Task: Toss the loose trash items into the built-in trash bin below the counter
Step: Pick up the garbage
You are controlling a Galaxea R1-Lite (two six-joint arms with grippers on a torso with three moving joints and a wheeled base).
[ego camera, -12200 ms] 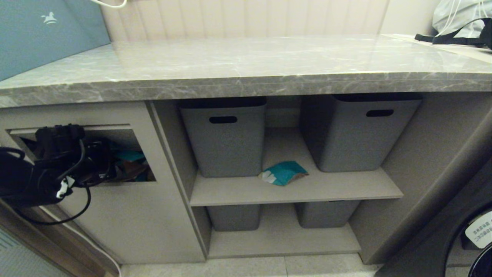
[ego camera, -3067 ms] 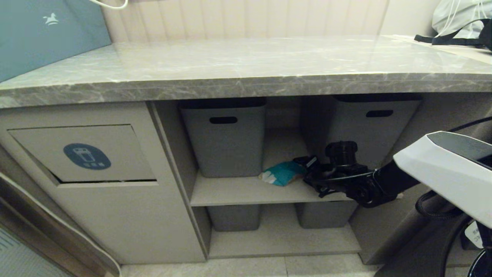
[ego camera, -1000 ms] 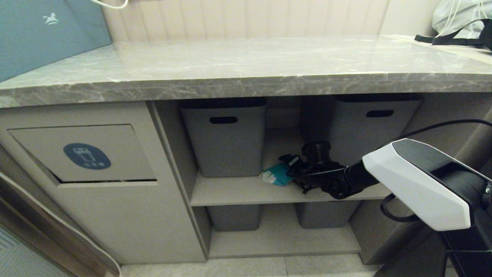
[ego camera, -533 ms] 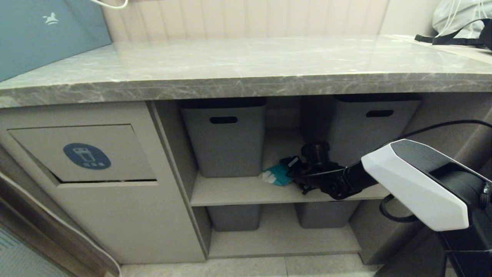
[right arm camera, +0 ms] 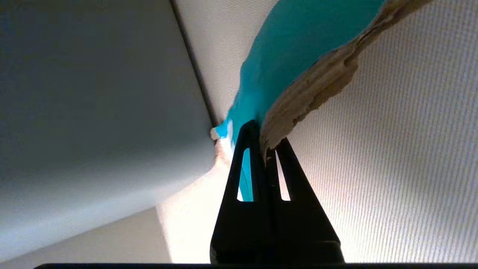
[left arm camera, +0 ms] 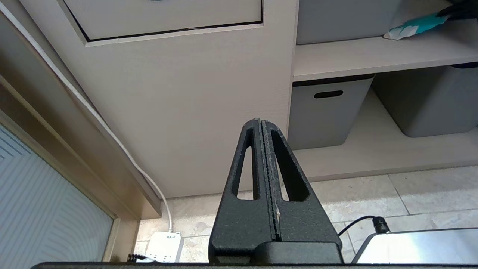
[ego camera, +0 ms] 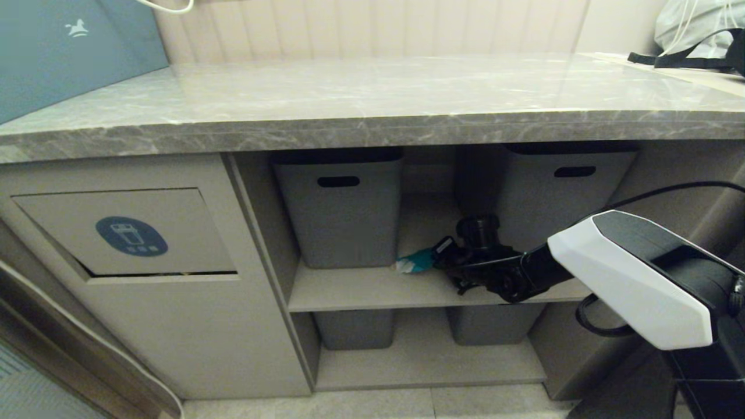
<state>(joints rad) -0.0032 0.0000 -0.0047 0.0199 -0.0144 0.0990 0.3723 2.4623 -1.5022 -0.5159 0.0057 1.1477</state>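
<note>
The right arm reaches in from the right, low under the counter [ego camera: 372, 110], out to the middle shelf [ego camera: 407, 288]. Its right gripper [ego camera: 440, 251] points left, between the two grey tubs [ego camera: 340, 206] on that shelf. Whether anything is in those tubs cannot be seen. Two more tubs sit on the bottom shelf.

The right gripper's fingers [right arm camera: 248, 149] are pinched tight on the edge of the teal packet [ego camera: 416, 261]. The packet's white end sticks out to the left, just beside the left tub. Its torn brown edge sits right at the fingertips.

The trash bin [ego camera: 125, 235] is in the cabinet on the left, and its flap with the blue sign is closed.

The left gripper [left arm camera: 261, 123] is held back from the cabinet front, well above the floor. Its fingers are pressed together and hold nothing.
</note>
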